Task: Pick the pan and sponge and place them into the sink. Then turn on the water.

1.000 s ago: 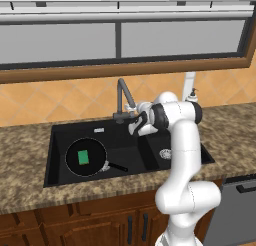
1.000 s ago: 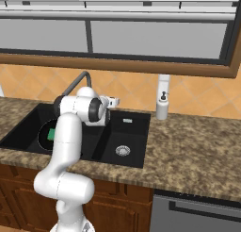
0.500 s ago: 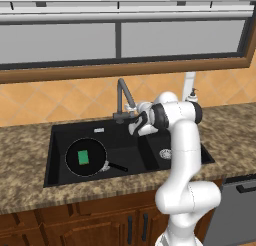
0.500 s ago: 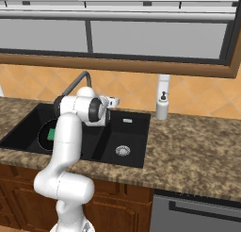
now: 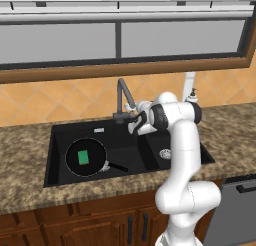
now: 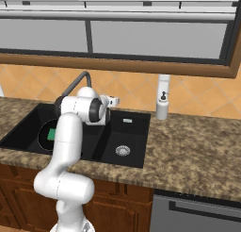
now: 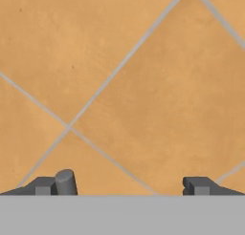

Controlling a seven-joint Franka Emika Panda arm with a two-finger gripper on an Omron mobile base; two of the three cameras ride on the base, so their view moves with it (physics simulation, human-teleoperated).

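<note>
The round black pan (image 5: 86, 157) sits flat in the big left side of the black sink (image 5: 60, 135). Its thin handle points right. The small green sponge (image 5: 83, 157) lies inside the pan. The claw (image 7: 122, 186) has its two tips wide apart, holding nothing, by the dark faucet (image 5: 123, 97), facing the orange wall tiles (image 7: 143, 86).

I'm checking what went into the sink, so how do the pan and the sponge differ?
The pan is round and black; the sponge is rectangular and green on top. The pan is far larger than the sponge. The pan lies on the floor of the sink, while the sponge lies flat inside the pan. Both are in the sink's wide basin.
</note>
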